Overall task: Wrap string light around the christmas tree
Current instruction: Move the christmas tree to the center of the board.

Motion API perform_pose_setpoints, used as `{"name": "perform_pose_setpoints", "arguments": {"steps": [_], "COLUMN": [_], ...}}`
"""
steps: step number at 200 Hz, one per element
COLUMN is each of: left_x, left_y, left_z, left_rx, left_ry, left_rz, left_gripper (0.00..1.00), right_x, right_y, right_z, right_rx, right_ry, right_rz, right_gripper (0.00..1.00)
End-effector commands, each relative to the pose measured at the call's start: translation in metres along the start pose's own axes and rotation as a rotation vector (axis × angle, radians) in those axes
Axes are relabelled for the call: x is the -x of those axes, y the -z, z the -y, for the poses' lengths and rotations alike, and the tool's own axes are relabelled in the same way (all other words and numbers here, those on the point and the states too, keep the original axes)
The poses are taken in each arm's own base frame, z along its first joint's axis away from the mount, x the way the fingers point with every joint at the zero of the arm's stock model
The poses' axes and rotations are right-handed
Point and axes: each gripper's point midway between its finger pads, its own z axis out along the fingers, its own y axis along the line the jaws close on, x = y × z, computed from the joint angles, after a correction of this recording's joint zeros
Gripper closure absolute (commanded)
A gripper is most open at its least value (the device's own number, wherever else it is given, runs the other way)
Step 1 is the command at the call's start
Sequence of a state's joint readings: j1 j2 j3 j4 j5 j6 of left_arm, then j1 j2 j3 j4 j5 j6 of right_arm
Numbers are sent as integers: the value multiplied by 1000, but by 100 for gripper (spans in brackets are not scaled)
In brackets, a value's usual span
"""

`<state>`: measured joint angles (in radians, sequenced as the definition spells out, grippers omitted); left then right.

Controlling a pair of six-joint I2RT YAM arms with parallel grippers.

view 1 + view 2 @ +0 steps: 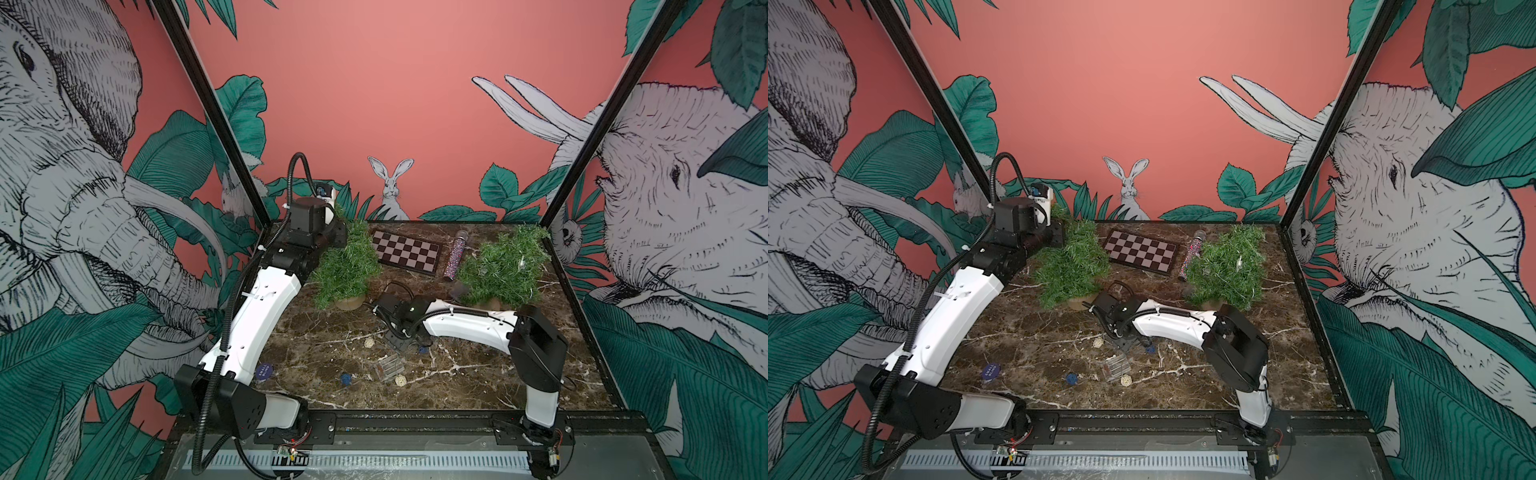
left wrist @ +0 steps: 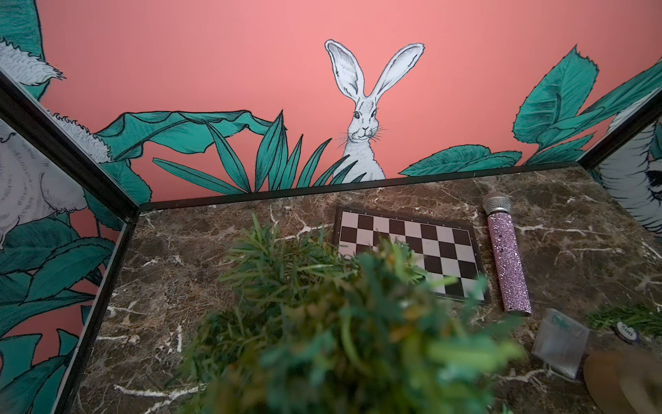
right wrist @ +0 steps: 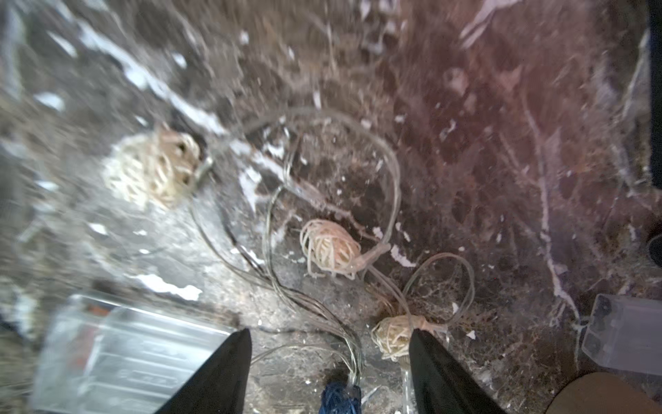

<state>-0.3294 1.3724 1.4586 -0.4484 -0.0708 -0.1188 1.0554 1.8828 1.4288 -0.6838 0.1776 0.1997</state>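
A blue round chip [image 1: 264, 371] on the tabletop reads "SMALL BLIND". In the left wrist view a dark chip [image 2: 626, 328] seems to say "200". The lettering on the chessboard's [image 2: 408, 247] border is too small to read.

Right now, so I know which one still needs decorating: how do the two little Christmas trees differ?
The left tree looks bare; the right tree shows a pale light among its needles. The left arm reaches over the left tree's top; the right tree's top stands free. The left tree is by the chessboard, the right tree by the glittery microphone. Both are bushy and green, on tan bases.
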Motion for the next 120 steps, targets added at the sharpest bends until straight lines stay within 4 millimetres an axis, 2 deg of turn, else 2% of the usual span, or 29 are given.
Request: {"name": "perform_pose_setpoints", "arguments": {"steps": [1,15,25,49,67,81,120], "left_x": [3,0,0,4,10,15,25], "left_y": [6,8,11,19,26,32,46], "left_z": [18,17,16,17,18,17,17], "left_rx": [-87,-81,-76,-81,-88,-85,-87], "left_ry": [31,23,15,11,12,4,-22], "left_rz": [-14,-25,-23,-13,-5,4,12], "left_gripper": [100,100,96,78,65,58,52], "right_x": [20,22,22,22,21,17,7], "right_y": [18,18,18,17,14,7,-14], "right_z": [16,27,34,45,44,42,32], "right_rx": [6,-24,-39,-88,-87,-88,-56], "right_ry": [-131,-169,-190,-200,-192,-188,-165], "right_rz": [80,91,93,93,84,62,4], "right_gripper": [28,28,29,31,33,36,31]}}
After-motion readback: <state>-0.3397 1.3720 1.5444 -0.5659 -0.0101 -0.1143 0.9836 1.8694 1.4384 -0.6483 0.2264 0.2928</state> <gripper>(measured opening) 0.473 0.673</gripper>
